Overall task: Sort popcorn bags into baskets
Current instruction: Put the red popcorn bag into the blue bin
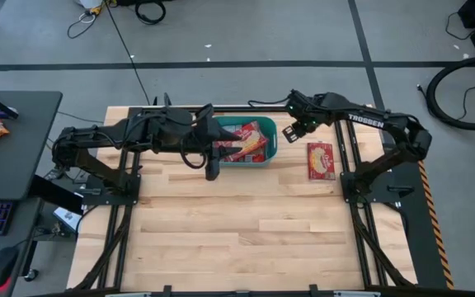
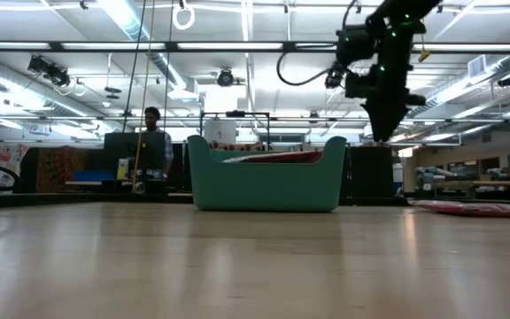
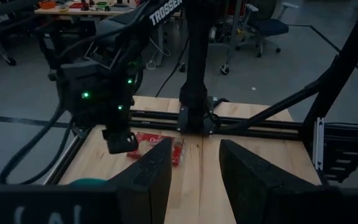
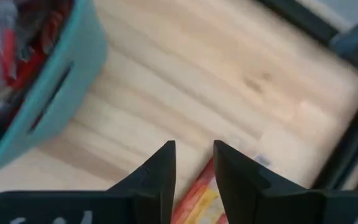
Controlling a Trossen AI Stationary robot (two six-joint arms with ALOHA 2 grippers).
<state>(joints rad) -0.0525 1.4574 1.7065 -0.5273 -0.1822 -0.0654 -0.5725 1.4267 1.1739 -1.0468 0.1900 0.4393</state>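
Seen from above, a light wooden table (image 1: 246, 223) holds two dark robot arms reaching toward its far edge. On the left, the left gripper (image 1: 212, 172) is held high, nearly level, over the left part of a teal plastic tub (image 1: 272, 132), holding nothing; its wrist camera shows its two fingers (image 3: 151, 177) spread apart with bare wood between them. The tub sits near the far middle of the table and already contains several red popcorn bags (image 1: 246, 142) piled inside, so most of the sorting looks finished. To the right of the tub, one more red popcorn packet (image 1: 321, 160) with a pale label lies flat on the wood, apart from the tub; it appears to be the only bag left outside. The right gripper (image 1: 293, 129) hovers above the gap between the tub's right end and this packet, empty. Its wrist camera shows the fingers (image 4: 160, 171) held a little apart, gripping nothing, with the tub's slotted wall off to one side and the packet's red and yellow edge (image 4: 197, 199) showing just under the fingertips, not yet between them. The level view shows this gripper raised well above the tabletop.
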